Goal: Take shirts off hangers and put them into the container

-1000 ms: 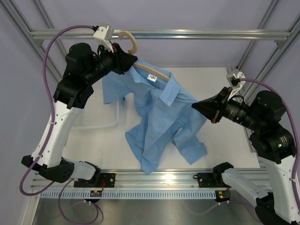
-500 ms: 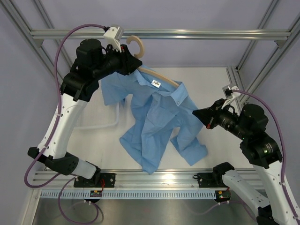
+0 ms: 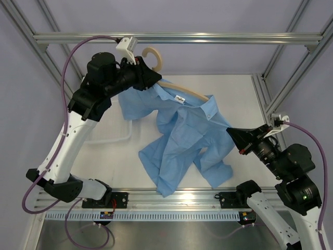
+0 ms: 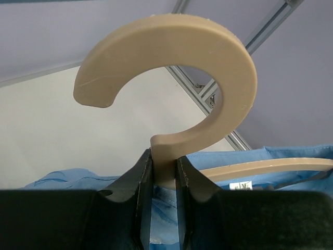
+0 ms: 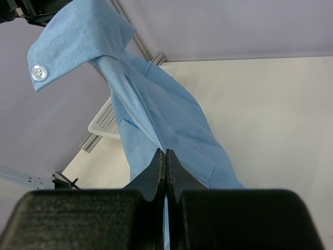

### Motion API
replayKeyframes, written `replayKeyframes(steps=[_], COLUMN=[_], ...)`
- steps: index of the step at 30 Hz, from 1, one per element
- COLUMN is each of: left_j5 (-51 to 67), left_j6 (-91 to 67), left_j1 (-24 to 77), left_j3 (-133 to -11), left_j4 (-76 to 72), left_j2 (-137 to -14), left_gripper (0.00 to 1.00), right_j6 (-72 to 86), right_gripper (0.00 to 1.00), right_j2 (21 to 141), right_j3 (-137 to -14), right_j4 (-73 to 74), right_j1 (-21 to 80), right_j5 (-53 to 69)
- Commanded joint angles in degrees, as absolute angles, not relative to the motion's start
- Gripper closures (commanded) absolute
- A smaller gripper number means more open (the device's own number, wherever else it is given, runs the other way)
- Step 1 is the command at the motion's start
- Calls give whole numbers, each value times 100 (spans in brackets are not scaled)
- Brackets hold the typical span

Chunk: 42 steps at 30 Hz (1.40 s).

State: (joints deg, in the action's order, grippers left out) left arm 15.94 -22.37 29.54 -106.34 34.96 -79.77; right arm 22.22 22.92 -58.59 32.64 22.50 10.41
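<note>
Left arm: the base sits at the near-left corner, the elbow is raised high, and the forearm reaches toward the far side with the wrist turned to the right. Your left tool [image 3: 150, 78] [image 4: 164, 162] is clamped on the neck of the hanger [image 3: 183, 91] [image 4: 171, 78], just under the hook. The hook stands upright above the fingers and one beige arm runs off to the right.

Right arm: it is folded low at the near-right corner, with the forearm aimed inward and to the left. Your right tool [image 3: 232, 136] [image 5: 165, 156] has its fingers pressed together on a fold at the right edge of the shirt [image 3: 179, 138] [image 5: 151, 112]. In the wrist view the cloth runs taut from the fingers up to a buttoned collar point.

Shirt: the collar is draped over the hanger's arm. The body sags between the two tools, and the lower hem is bunched on the counter [image 3: 237, 94].

Container [image 3: 118, 139]: it lies on the counter just left of the shirt, under the left forearm. Only part of its clear rim shows.
</note>
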Motion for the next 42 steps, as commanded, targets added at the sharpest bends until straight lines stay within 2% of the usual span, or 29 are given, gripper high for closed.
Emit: replayKeyframes(steps=[1, 7, 11, 13, 18, 23, 32, 42], left_j5=[-931, -1117, -1011, -1063, -1073, -756, -335, 201], left_j6=[-2311, -2671, -3084, -3225, -3752, -4016, -4411, -4790], left_j1=[2391, 2391, 2391, 2391, 2391, 2391, 2399, 2487], left_j3=[-10487, -10160, -9889, -9757, -9176, -9123, -8719, -8631], left_j4=[1846, 1758, 1618, 1556, 1099, 976, 581, 211], left_j2=[-7383, -7084, -6953, -6830, -6504, -6539, -6416, -6425], left_gripper=[100, 100, 100, 100, 100, 100, 100, 100], right_j6=[2373, 3084, 3558, 3525, 3718, 3499, 3104, 2725], right_gripper=[100, 100, 100, 100, 100, 100, 100, 100], right_j2=[2047, 2145, 1960, 2152, 2697, 4101, 5062, 6055], right_j3=[-5774, -5423, -4975, -5097, -5159, -5932, -5923, -6503], right_j4=[4043, 3245, 1946, 1916, 757, 1308, 1581, 1486], right_j1=[2224, 2224, 2224, 2224, 2224, 2215, 2487, 3822], right_j5=[176, 589, 852, 853, 1335, 2144, 3111, 2629])
